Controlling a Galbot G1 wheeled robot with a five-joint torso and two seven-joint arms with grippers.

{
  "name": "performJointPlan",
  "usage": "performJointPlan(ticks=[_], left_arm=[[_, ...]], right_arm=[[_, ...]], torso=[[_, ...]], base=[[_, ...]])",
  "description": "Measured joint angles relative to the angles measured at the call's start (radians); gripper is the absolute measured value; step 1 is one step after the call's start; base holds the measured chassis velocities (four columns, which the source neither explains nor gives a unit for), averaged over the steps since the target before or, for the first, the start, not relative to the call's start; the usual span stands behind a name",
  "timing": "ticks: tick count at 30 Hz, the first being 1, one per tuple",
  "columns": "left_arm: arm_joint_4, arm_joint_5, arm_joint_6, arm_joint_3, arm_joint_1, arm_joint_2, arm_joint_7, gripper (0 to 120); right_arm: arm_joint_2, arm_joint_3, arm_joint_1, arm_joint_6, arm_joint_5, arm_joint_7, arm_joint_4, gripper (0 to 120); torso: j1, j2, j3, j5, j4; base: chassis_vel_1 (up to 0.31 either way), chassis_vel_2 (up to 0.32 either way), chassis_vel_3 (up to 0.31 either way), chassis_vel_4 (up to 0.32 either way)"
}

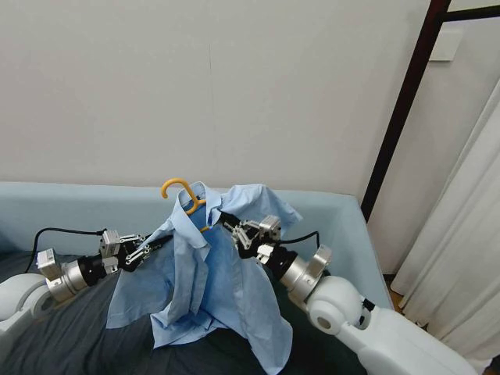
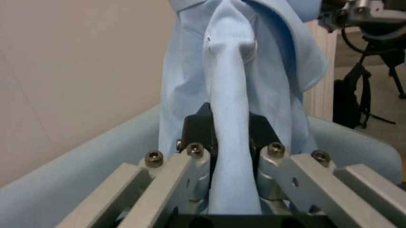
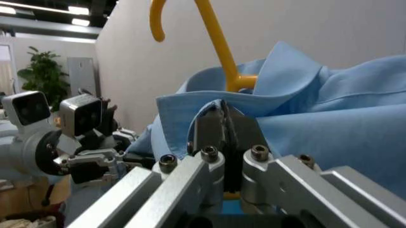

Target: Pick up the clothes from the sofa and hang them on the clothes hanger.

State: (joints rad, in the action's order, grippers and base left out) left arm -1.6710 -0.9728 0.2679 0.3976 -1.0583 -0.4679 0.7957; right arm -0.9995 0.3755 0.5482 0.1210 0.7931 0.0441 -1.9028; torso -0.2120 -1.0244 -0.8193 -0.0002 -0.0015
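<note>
A light blue shirt point(image 1: 207, 273) hangs on a yellow hanger point(image 1: 178, 189), held up above the sofa. My right gripper point(image 1: 224, 220) is shut at the collar point(image 3: 209, 102), where the hanger neck point(image 3: 219, 42) runs down into the fabric. Its dark fingers point(image 3: 212, 126) pinch together under the collar fold. My left gripper point(image 1: 152, 246) is shut on a fold of the shirt's left front point(image 2: 228, 95), and the cloth runs straight between its fingers point(image 2: 198, 128). The shirt's tail droops toward the seat.
The sofa has a pale blue back point(image 1: 70, 205) and a dark grey seat point(image 1: 70, 336). A dark pole point(image 1: 402, 101) leans at the right, with white curtains point(image 1: 461, 258) beside it. A plain wall rises behind.
</note>
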Motion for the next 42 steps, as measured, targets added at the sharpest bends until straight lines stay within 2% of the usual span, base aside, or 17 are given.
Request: performJointPlan(ticks=[8,15,25,28,33,37,38,40,42], left_arm=[[-0.005,-0.004,0.012,0.010,-0.008,0.033,0.014,8],[0.018,0.008,0.012,0.003,0.004,0.044,0.054,8],[0.033,0.031,0.011,-0.006,0.012,0.038,0.086,8],[0.025,0.017,0.007,-0.004,0.015,0.039,0.083,8],[0.009,-0.006,-0.002,0.007,0.012,0.042,0.081,8],[0.008,-0.019,-0.002,0.018,0.016,0.048,0.075,8],[0.008,-0.019,-0.002,0.018,0.016,0.048,0.075,8],[0.013,-0.024,-0.002,0.021,0.022,0.058,0.073,8],[0.022,-0.026,-0.002,0.021,0.030,0.071,0.074,8]], right_arm=[[-0.042,0.008,0.003,0.003,-0.018,-0.012,0.018,0],[-0.046,-0.017,-0.001,0.038,0.112,0.035,-0.011,0],[-0.022,-0.028,0.002,0.044,0.132,0.054,-0.030,0],[-0.013,-0.012,0.019,0.033,0.089,0.038,-0.033,0],[-0.016,0.009,0.040,-0.010,0.050,-0.075,-0.059,0],[0.009,0.035,0.060,-0.066,0.018,-0.168,-0.113,16],[0.009,0.035,0.060,-0.066,0.018,-0.168,-0.113,16],[0.042,0.062,0.072,-0.095,-0.021,-0.229,-0.152,25],[0.085,0.066,0.082,-0.111,-0.047,-0.219,-0.178,34]], torso=[[0.000,0.000,0.000,0.0000,0.0001],[0.000,0.000,0.000,0.0000,0.0000],[0.000,0.000,0.000,0.0001,0.0000],[0.000,0.000,0.000,0.0001,-0.0001],[0.000,0.000,0.000,0.0002,0.0000],[0.000,0.000,0.000,0.0002,0.0001],[0.000,0.000,0.000,0.0002,0.0001],[0.000,0.000,0.000,0.0002,-0.0001],[0.000,0.000,0.000,0.0003,0.0001]], base=[[0.000,0.000,0.000,0.000],[0.000,0.000,0.000,0.000],[0.000,0.000,0.000,0.000],[0.000,0.000,0.000,0.000],[0.000,0.000,0.000,0.000],[0.000,0.000,0.000,0.000],[0.000,0.000,0.000,0.000],[0.000,0.000,0.000,0.000],[0.000,0.000,0.000,0.000]])
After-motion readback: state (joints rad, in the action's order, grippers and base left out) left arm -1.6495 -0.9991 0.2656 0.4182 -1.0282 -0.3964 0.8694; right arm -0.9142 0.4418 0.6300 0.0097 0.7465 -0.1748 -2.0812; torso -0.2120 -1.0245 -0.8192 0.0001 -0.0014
